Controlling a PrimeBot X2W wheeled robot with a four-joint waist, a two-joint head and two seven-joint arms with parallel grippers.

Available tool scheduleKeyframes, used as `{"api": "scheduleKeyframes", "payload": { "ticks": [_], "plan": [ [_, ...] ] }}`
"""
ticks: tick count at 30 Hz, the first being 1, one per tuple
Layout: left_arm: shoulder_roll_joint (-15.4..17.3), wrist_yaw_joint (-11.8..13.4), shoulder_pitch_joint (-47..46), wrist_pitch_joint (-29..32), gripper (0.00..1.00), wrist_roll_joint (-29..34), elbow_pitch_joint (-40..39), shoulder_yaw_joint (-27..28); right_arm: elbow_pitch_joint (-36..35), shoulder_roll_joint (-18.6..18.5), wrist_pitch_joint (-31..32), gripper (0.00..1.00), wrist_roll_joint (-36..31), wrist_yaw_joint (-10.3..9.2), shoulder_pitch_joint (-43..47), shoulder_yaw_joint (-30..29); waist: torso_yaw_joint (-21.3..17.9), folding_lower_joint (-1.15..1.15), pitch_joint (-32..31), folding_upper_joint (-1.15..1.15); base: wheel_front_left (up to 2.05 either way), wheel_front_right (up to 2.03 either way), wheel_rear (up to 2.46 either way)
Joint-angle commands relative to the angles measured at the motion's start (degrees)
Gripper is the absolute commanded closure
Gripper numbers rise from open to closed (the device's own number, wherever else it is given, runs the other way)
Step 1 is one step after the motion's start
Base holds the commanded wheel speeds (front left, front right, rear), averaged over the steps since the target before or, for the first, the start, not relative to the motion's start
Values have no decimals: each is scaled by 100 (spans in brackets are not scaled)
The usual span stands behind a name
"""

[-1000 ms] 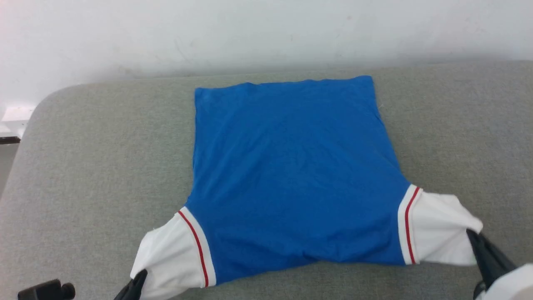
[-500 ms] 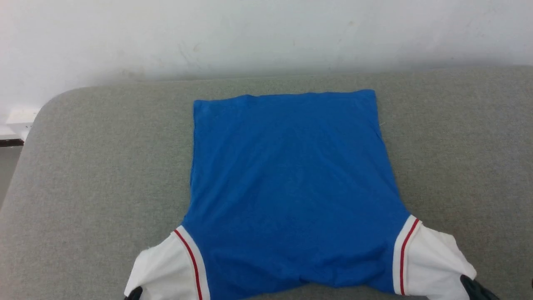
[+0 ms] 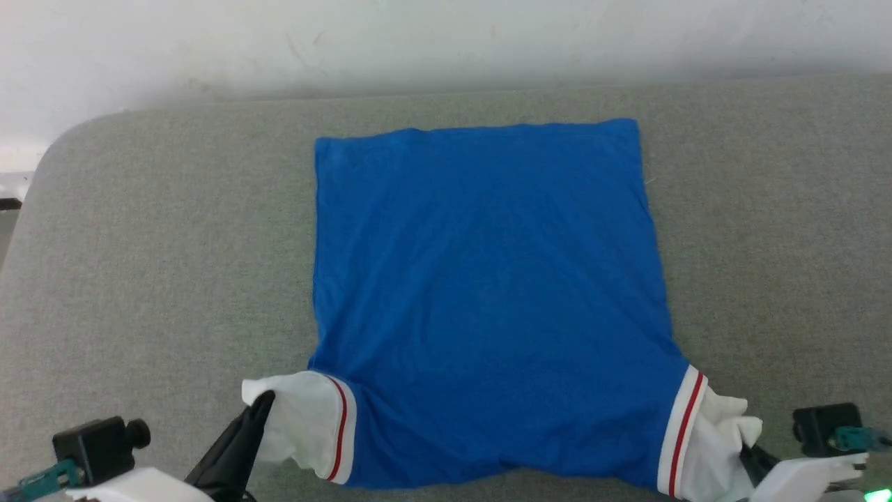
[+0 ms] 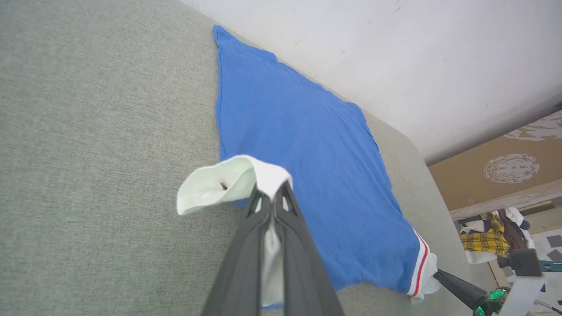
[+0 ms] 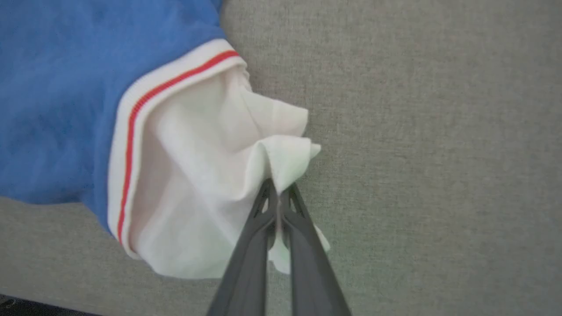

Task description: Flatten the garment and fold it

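Observation:
The garment (image 3: 488, 300) lies plain side up on the grey surface, its blue body spread flat with the hem toward the wall. My left gripper (image 3: 263, 401) is shut on the edge of the white left sleeve (image 3: 300, 418), which curls up over the fingertips (image 4: 268, 193). My right gripper (image 5: 277, 186) is shut on the crumpled white right sleeve (image 5: 197, 175), just past its red stripe. In the head view that sleeve (image 3: 718, 432) bunches at the lower right and hides most of the right fingers. The left wrist view shows the garment (image 4: 307, 145) and the right gripper (image 4: 439, 275) at its far sleeve.
The grey padded surface (image 3: 139, 279) ends at a white wall (image 3: 418, 42) behind and rounds off at the far left corner (image 3: 63, 146). Bare fabric lies on both sides of the garment. Past the surface's end stand a brown board and a heap of clothes (image 4: 487, 237).
The head view has shifted. Both sleeves, earlier stretched out sideways, are still held out, the right one now more crumpled. Both grippers stay shut on them.

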Motion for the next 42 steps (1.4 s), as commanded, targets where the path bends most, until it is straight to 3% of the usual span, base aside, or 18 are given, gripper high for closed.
{"api": "scheduleKeyframes", "payload": {
  "ticks": [1,9,10,12,13,16,21,26,33,42],
  "plan": [
    [-11,-53,-159,13,100,47,59,-38,352,-54,-91,100,-56,-5,-202,122,48,-1,75,-1,0,0,0],
    [-25,-67,-434,6,100,129,291,-146,2073,-89,-547,100,-85,-5,-884,575,162,-1,92,-1,0,0,0],
    [-27,-68,-438,6,100,128,298,-154,2150,-76,-582,95,-39,-5,-917,566,171,-1,84,-1,0,0,0],
    [-24,-69,-424,5,100,127,295,-159,2138,-126,-579,22,23,-5,-943,537,181,-1,76,-1,0,0,0],
    [-16,-75,-413,9,100,128,288,-166,2047,-160,-543,0,70,-5,-929,492,190,-1,74,-1,0,0,0],
    [-2,-91,-375,-3,100,148,253,-185,1424,-221,-282,0,354,-5,-812,238,226,-1,68,-1,0,0,0],
    [-49,-69,-329,-188,100,225,123,-126,-277,-474,357,0,653,-5,-721,-358,278,-1,175,-1,0,0,0],
    [-59,-97,-364,-287,100,278,7,-128,-1310,-551,681,0,488,-5,-1464,-801,326,-1,449,-1,0,0,0],
    [-40,-192,-654,-285,100,279,-29,-199,-930,-567,888,0,54,-5,-3696,-480,468,-1,1063,-1,0,0,0],
    [-29,-409,-1304,-288,100,318,24,-382,875,-717,1353,0,-483,-5,-6267,-324,829,-1,2003,-1,0,0,0]
  ]
}}
